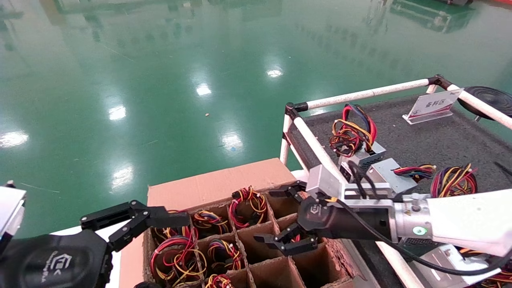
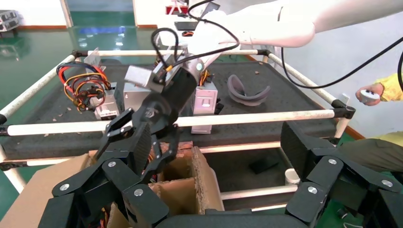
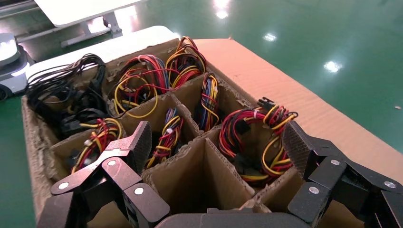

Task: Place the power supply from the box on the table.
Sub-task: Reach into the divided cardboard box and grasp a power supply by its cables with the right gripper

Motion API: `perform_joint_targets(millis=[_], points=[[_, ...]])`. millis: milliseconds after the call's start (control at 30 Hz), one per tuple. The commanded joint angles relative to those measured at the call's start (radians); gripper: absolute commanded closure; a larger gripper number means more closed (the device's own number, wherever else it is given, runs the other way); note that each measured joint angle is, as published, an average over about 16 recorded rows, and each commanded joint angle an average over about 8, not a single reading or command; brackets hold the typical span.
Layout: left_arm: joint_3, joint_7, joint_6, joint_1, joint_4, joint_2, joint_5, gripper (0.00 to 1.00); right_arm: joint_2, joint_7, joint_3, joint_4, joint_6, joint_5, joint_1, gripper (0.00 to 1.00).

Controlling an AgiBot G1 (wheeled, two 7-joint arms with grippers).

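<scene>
The head camera sits high and looks forward and down. It sees the green floor [image 1: 160, 80] far off, the cardboard box [image 1: 224, 180] close below, and the bench [image 1: 420, 136] on the right side.

The left wrist camera sits right behind the left gripper [image 2: 209, 185]. It looks across the box [image 2: 190, 185] toward the bench [image 2: 285, 95]. It also sees the right gripper [image 2: 142, 137] a bit farther off, over the box.

The right wrist camera sits right behind the right gripper [image 3: 214, 166]. It looks down into the box [image 3: 199, 166] from very near, with the floor [image 3: 332, 47] behind.

All three views share the box. The head and left wrist views share the bench too.
</scene>
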Motion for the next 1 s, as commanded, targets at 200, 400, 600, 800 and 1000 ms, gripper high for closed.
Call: perform_joint_targets(millis=[200, 400, 600, 800, 1000], points=[[0.001, 0.0, 0.0, 0.0, 0.0, 0.0, 0.0, 0.0, -0.075, -0.081, -0.014, -0.145, 0.042, -0.028, 0.042, 0.0], [0.001, 0.0, 0.0, 0.0, 0.0, 0.0, -0.001, 0.0, -0.125, -0.132, -0.02, -0.243, 0.093, -0.043, 0.075, 0.0], [0.001, 0.001, -0.001, 0.0, 0.0, -0.001, -0.001, 0.0, -0.163, -0.167, -0.019, -0.315, 0.132, -0.045, 0.104, 0.0], [0.002, 0.001, -0.001, 0.0, 0.0, -0.001, -0.001, 0.0, -0.194, -0.192, -0.019, -0.365, 0.171, -0.047, 0.118, 0.0], [0.002, 0.001, -0.001, 0.0, 0.0, -0.001, -0.002, 0.0, -0.218, -0.208, -0.018, -0.397, 0.197, -0.047, 0.124, 0.55]])
